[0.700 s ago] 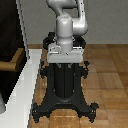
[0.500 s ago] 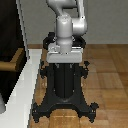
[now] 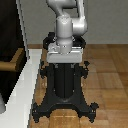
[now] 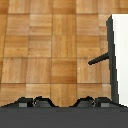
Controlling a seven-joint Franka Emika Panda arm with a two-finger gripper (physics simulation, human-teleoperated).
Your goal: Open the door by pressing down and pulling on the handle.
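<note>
Clearly the gripper [image 4: 56, 101] grips nothing – only 2 dark finger bases show in the wrist view, so how wide it stands I cannot tell. Off to its side and well apart, the handle [image 3: 11, 62] juts from the door [image 3: 10, 37], its long axis level, reaching toward the pincer.

No legible text, labels or numbers.
</note>
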